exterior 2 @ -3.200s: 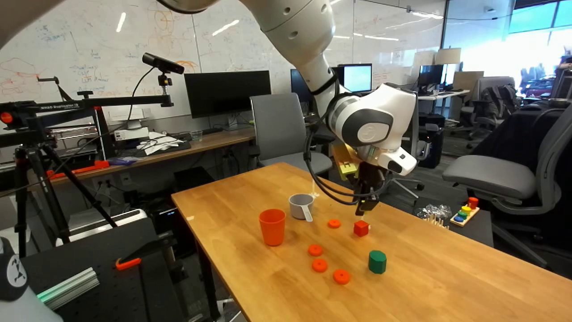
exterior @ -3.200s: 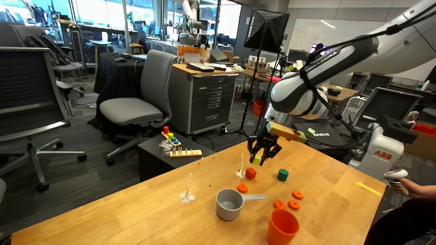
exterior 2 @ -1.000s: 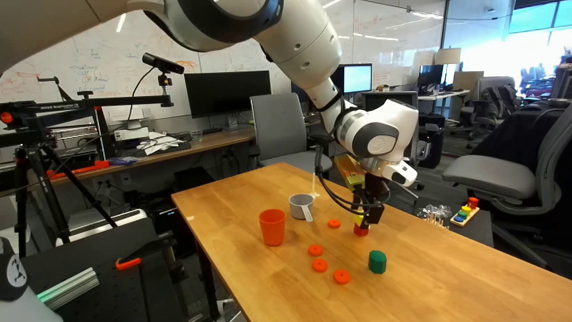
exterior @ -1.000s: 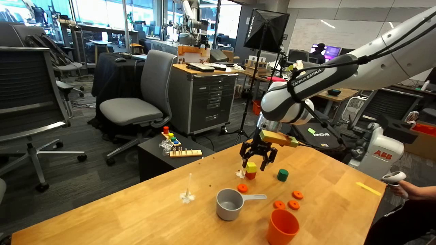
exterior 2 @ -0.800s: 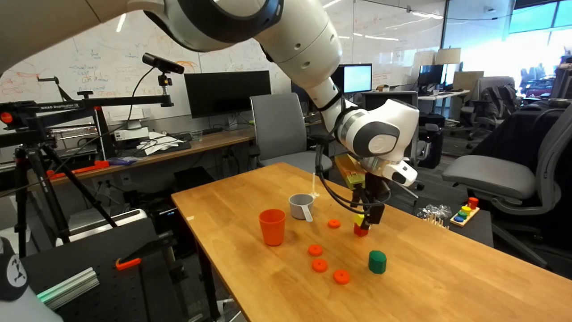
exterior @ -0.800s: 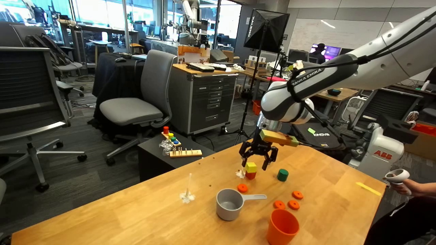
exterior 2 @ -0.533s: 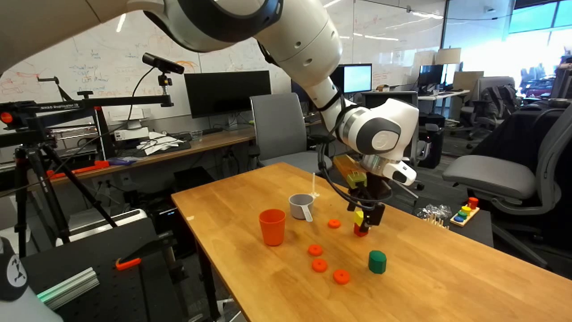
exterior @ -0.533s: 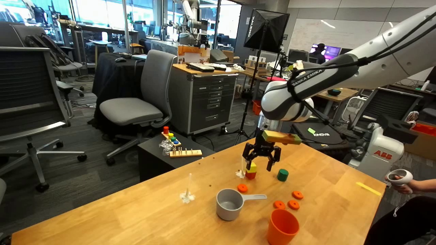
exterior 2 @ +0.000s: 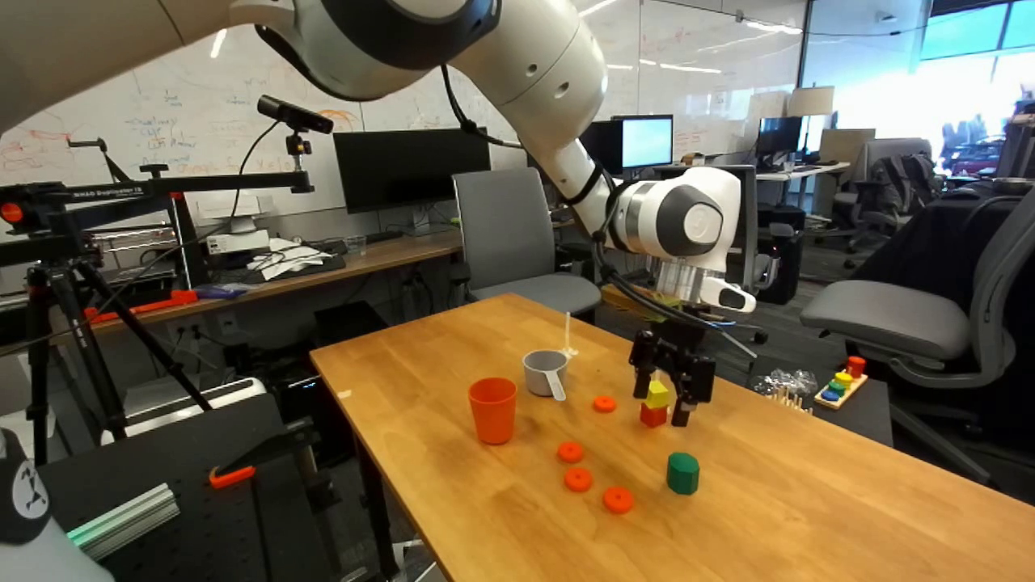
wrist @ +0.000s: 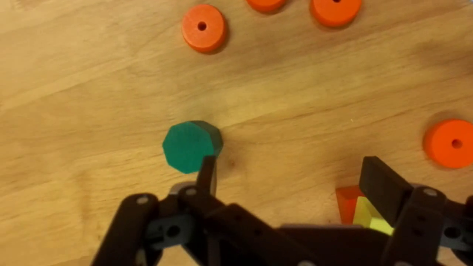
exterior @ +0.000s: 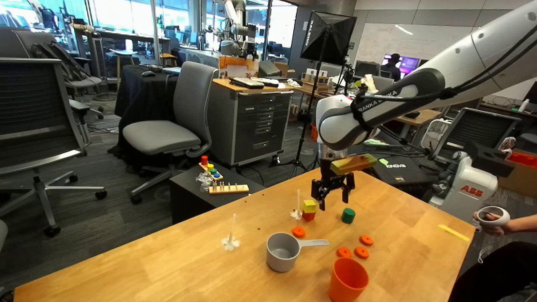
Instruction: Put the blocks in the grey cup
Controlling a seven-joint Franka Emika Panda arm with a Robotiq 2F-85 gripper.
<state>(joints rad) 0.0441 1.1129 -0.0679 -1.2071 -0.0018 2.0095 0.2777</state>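
Far left in an exterior view, a pale peg (exterior: pixel 232 228) is being spotted near the upper-left edge of the wooden table (exterior: pixel 138 268); farther in, the grey cup (exterior: pixel 281 262) is being shown upright, an orange ring (exterior: pixel 297 233) just behind. Next, a stack is being seen: the yellow block (exterior: pixel 309 206) is being borne by the red block (exterior: pixel 308 217). Just right of it, the gripper (exterior: pixel 333 202) is being held above the table, jaws spread wide, nothing being pinched. Then the green block (exterior: pixel 348 216) is being sighted, standing apart, well in from the right corner. A grasp is presumably being set up, target unclear. In the wrist view the yellow block is being partly masked by one fingertip (wrist: pixel 384 188), the green block by its mate, so sideways centring over a single block is being called for, then a straight descent. From the stack, the yellow block is best being lifted first.
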